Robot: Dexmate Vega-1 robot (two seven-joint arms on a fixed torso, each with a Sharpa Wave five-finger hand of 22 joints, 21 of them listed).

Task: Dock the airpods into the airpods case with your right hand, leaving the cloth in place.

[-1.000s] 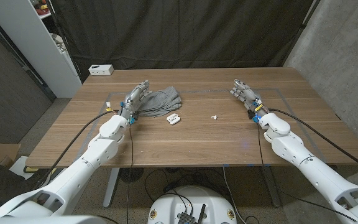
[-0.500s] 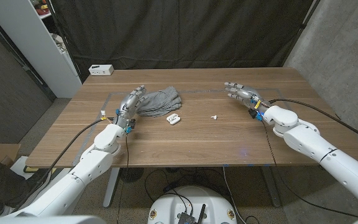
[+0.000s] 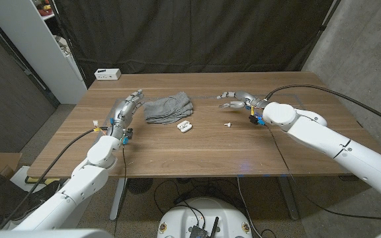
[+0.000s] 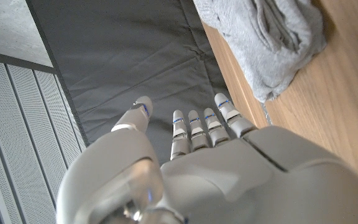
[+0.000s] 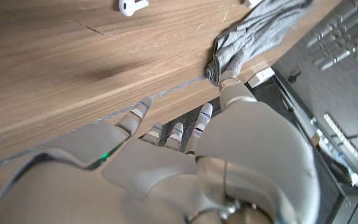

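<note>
While the right hand (image 3: 235, 98) hovers with fingers apart and holding nothing just beyond the loose airpod (image 3: 228, 123), it should descend gently and pinch it, then carry it to the open airpods case (image 3: 184, 125) beside the grey cloth (image 3: 169, 107), without brushing that.

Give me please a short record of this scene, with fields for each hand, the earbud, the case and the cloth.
right hand: open, holds nothing, just beyond the earbud
left hand: open, beside the cloth, not touching it
earbud: loose on the table, not docked
case: lid open, on the table by the cloth's near edge
cloth: grey, crumpled, between the hands
</note>
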